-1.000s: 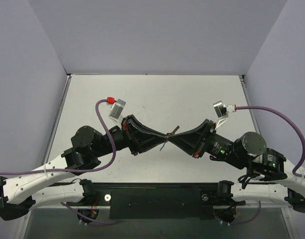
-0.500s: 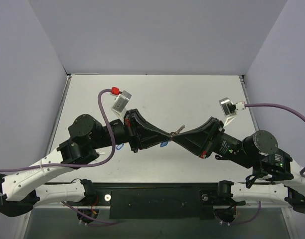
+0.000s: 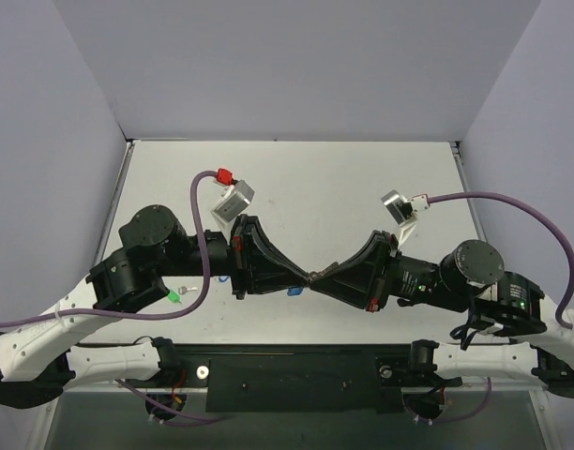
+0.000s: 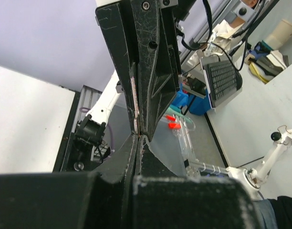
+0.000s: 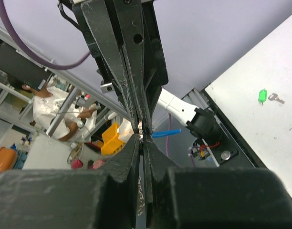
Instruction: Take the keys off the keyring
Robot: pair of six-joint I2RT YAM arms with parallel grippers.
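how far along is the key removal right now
Done: one small green plastic tag with its silvery key lies loose on the white table. In hand: the left claw and right claw are shut tip to tip on something too small to make out. Still to do: a small blue tag shows just below them; whether it is free is unclear.

Both arms have white lower links (image 3: 38, 337) and black round joint housings (image 3: 148, 230) further up. The left gripper (image 3: 304, 276) and right gripper (image 3: 323, 279) are matte black wedges tapering to thin tips. Their fingers (image 4: 155, 71) are scratched and carry recessed screws (image 4: 145, 5). There are small red marks (image 3: 236, 246) at each gripper base. Each wrist carries a silver camera block (image 3: 234, 200) fed by a purple cable (image 3: 198, 258). The left cable ends in a red plug (image 3: 224, 176), the right in a white plug (image 3: 420, 200). The right arm shows a green light (image 3: 517, 302). The bases sit on a black base plate (image 3: 306, 373).
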